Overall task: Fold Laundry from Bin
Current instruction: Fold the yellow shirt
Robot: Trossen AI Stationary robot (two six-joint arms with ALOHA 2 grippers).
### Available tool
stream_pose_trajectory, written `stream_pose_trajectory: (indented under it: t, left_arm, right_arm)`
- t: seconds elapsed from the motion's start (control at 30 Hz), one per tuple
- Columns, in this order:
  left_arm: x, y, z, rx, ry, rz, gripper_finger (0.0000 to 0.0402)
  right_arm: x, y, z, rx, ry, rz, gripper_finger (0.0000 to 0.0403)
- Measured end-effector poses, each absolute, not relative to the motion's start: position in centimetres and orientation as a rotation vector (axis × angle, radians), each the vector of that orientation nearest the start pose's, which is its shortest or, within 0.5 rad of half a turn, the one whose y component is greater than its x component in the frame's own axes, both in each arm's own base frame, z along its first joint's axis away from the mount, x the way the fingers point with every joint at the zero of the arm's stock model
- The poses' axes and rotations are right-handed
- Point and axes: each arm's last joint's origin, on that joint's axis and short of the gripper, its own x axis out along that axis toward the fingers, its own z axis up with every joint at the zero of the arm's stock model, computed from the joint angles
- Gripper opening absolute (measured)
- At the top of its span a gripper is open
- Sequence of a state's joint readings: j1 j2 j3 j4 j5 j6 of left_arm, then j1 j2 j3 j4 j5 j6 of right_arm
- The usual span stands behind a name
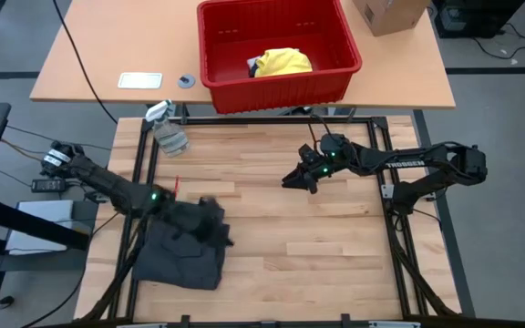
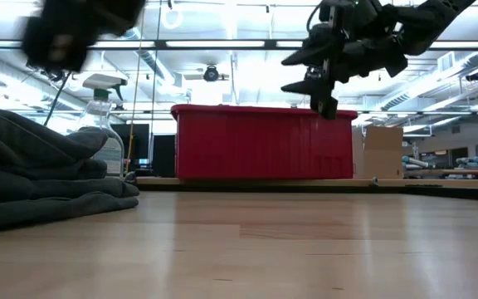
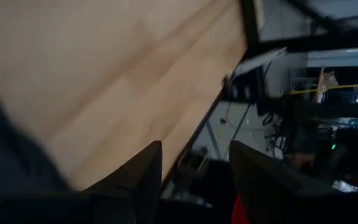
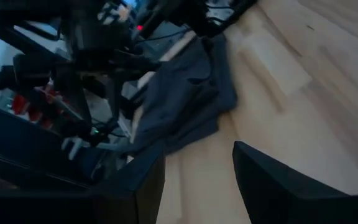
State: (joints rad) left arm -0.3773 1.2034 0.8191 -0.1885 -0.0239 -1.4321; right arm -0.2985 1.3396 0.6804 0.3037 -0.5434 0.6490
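A dark grey garment (image 1: 185,251) lies folded on the wooden table near its near left corner; it also shows in the low view (image 2: 31,174) and the right wrist view (image 4: 185,99). My left gripper (image 1: 177,213) is open just over the garment's right edge, raised above it (image 2: 73,33), with nothing between its fingers (image 3: 194,149). My right gripper (image 1: 292,179) is open and empty, raised over the table's middle right (image 2: 305,73). The red bin (image 1: 276,77) stands on the far table and holds a yellow garment (image 1: 283,62).
A spray bottle (image 1: 167,132) stands at the wooden table's far left. A cardboard box (image 1: 390,14) sits right of the bin. A small pale pad (image 1: 140,80) and a round disc (image 1: 186,81) lie left of the bin. Bare wood spans the table's middle.
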Motion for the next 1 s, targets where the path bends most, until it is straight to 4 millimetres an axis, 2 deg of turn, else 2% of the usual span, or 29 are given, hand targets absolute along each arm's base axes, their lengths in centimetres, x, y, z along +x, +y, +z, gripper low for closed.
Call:
stream_pose_trajectory:
  t: [0.17,0.27,0.4,0.5,0.57,0.7,0.8,0.9,1.0]
  left_arm:
    - [25.6,-5.0,30.0,-1.101,0.559,0.149,0.0192]
    - [26.2,-1.9,31.6,-0.987,0.475,0.193,0.0192]
    - [26.1,2.8,32.0,-0.848,0.479,0.123,0.0187]
    - [25.3,6.6,31.4,-0.811,0.506,0.142,0.0177]
    - [24.5,9.2,31.6,-0.77,0.464,0.17,0.017]
    - [22.4,14.5,33.1,-0.663,0.263,0.169,0.0165]
    - [20.8,18.4,34.0,-0.597,0.124,0.125,0.0164]
    - [19.9,22.0,33.5,-0.599,0.095,0.105,0.0164]
    - [20.2,25.0,33.4,-0.572,0.092,0.088,0.0164]
  right_arm:
    - [27.2,-6.5,23.3,0.806,0.329,0.156,0.0194]
    - [27.3,-6.6,23.7,0.817,0.28,0.137,0.0194]
    - [27.6,-7.5,24.8,0.856,0.234,0.058,0.0192]
    - [28.1,-8.2,26.4,0.805,0.204,-0.015,0.0187]
    - [28.3,-8.8,27.6,0.754,0.207,-0.093,0.0184]
    - [28.2,-10.9,30.4,0.644,0.2,-0.281,0.0181]
    - [27.4,-13.3,32.2,0.61,0.176,-0.434,0.0181]
    - [26.1,-15.6,33.4,0.618,0.14,-0.561,0.0181]
    - [25.1,-17.2,34.1,0.68,0.097,-0.645,0.018]
